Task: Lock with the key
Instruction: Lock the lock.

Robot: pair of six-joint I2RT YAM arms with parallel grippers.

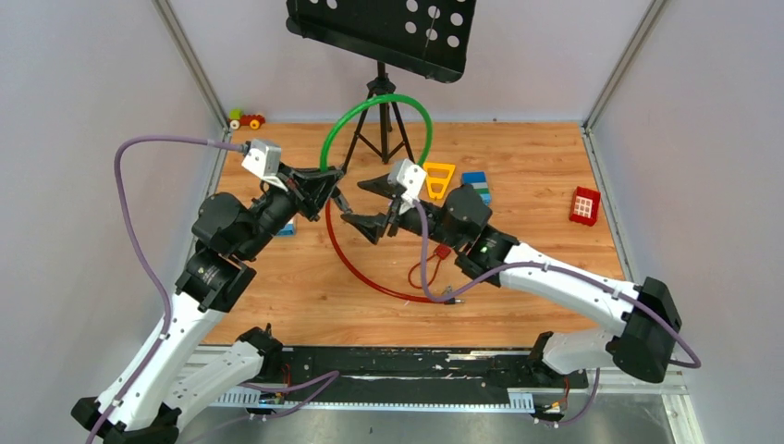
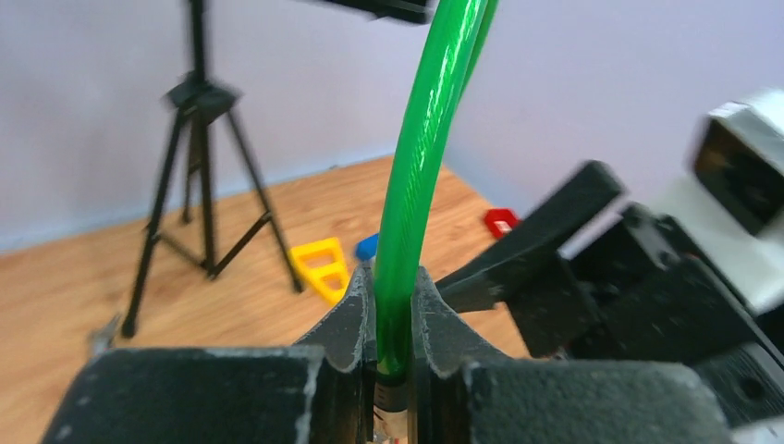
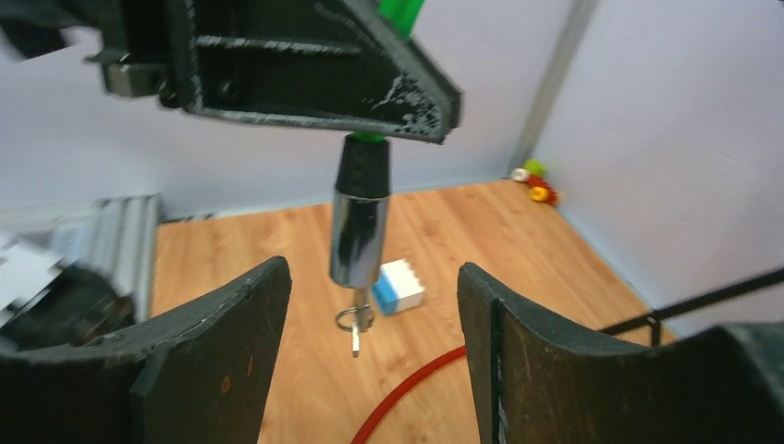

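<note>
My left gripper [image 1: 331, 190] is shut on the end of a green cable [image 1: 370, 106] that loops up behind it; the cable stands between its fingers in the left wrist view [image 2: 407, 213]. In the right wrist view the cable's end plug [image 3: 359, 231], black collar over a silvery barrel, hangs below the left gripper's fingers. The tiny silvery key [image 3: 356, 335] sticks out of the plug's bottom with a small ring. My right gripper [image 3: 374, 305] is open, its fingers [image 3: 222, 342] on either side of the key and apart from it. It also shows in the top view [image 1: 365, 205].
A red cable [image 1: 356, 264] and a small red padlock [image 1: 443, 250] lie on the wooden table. A black tripod stand [image 1: 381, 111] is at the back. A yellow triangle [image 1: 439, 178], blue-and-green bricks [image 1: 476, 185], a red block [image 1: 584, 205] and a blue-white brick [image 3: 398, 285] lie around.
</note>
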